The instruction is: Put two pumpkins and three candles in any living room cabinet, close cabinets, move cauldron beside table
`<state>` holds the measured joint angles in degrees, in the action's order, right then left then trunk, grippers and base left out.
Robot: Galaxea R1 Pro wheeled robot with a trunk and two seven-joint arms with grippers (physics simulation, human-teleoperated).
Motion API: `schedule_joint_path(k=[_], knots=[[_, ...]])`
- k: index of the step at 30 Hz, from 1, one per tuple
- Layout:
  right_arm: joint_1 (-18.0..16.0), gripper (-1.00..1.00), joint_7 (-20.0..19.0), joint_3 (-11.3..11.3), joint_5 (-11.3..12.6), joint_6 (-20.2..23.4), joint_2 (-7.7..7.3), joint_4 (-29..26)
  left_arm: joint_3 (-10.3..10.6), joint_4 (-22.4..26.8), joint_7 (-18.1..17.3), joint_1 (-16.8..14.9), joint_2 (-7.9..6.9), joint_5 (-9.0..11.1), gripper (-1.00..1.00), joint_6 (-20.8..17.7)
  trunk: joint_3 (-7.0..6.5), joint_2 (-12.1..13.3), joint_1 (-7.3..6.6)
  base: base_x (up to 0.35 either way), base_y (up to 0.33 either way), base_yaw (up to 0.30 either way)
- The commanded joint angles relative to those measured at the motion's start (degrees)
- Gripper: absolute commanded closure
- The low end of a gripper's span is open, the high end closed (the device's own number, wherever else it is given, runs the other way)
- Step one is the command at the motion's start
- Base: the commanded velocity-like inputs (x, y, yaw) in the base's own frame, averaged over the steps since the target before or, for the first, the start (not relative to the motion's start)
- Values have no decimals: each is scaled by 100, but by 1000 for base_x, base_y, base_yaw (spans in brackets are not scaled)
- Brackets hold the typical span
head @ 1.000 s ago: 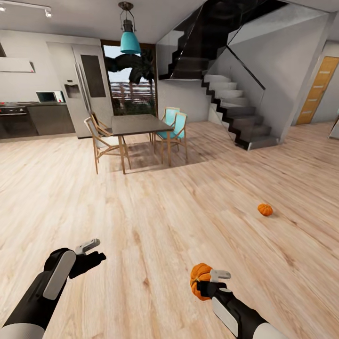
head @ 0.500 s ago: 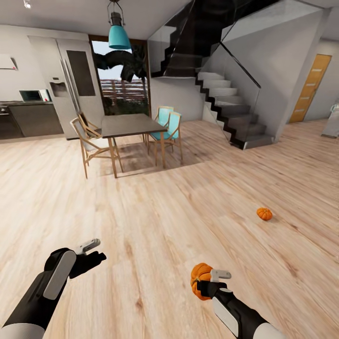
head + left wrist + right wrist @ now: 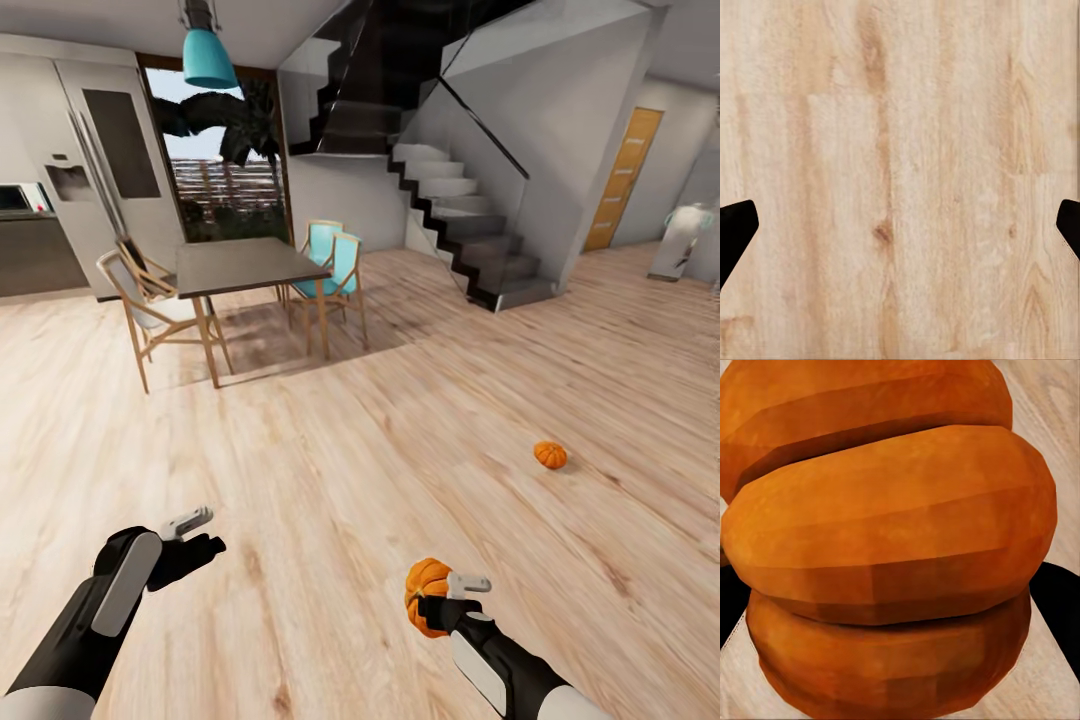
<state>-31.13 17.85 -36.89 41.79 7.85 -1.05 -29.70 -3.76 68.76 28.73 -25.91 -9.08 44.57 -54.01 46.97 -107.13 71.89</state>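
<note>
Pale wood-plank floor (image 3: 330, 470) with long streaked grain and a few dark knots spreads across the whole lower frame of the head view, under an open room with grey walls. At upper left stands a dark flat-topped table (image 3: 240, 264) on slim wooden legs, with bent-wood chairs (image 3: 150, 305) to its left and two teal-backed ones (image 3: 335, 260) to its right; a teal cone-shaped lamp (image 3: 208, 58) hangs above it, and a tall grey fridge (image 3: 95, 165) fills the far left wall. Upper centre holds a dark staircase (image 3: 450, 215) with blocky steps and a glass side panel, and an orange-brown door (image 3: 622, 178) sits at upper right. At lower right the right gripper (image 3: 447, 600), black with a pale finger, is clamped on a pumpkin (image 3: 427, 596), round, orange and deeply ribbed; in the right wrist view that pumpkin (image 3: 889, 540) shows as broad, smooth, faceted orange lobes between dark finger edges. A second pumpkin (image 3: 549, 455), small and ribbed, lies on the bare floor at mid right, well apart from the gripper. At lower left the left gripper (image 3: 192, 535) hangs over the floor, holding nothing; in the left wrist view its jaws are wide apart, dark tips at either edge with knotty planks (image 3: 900, 180) between
</note>
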Motion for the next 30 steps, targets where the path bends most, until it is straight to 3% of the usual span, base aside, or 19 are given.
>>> schedule_joint_path(k=[1, 30], knots=[[-8, 100, 52, -46, 14, 24, -8, -18, -2, 6, 53, -2, 0, 58, -100, -13, 13, -3, 3, 317, 128, -163], [-8, 100, 52, -27, 22, 24, -2, -9, 12, 6, 45, -2, 2, 52, -100, -13, 229, -3, 3, 264, 155, -167]])
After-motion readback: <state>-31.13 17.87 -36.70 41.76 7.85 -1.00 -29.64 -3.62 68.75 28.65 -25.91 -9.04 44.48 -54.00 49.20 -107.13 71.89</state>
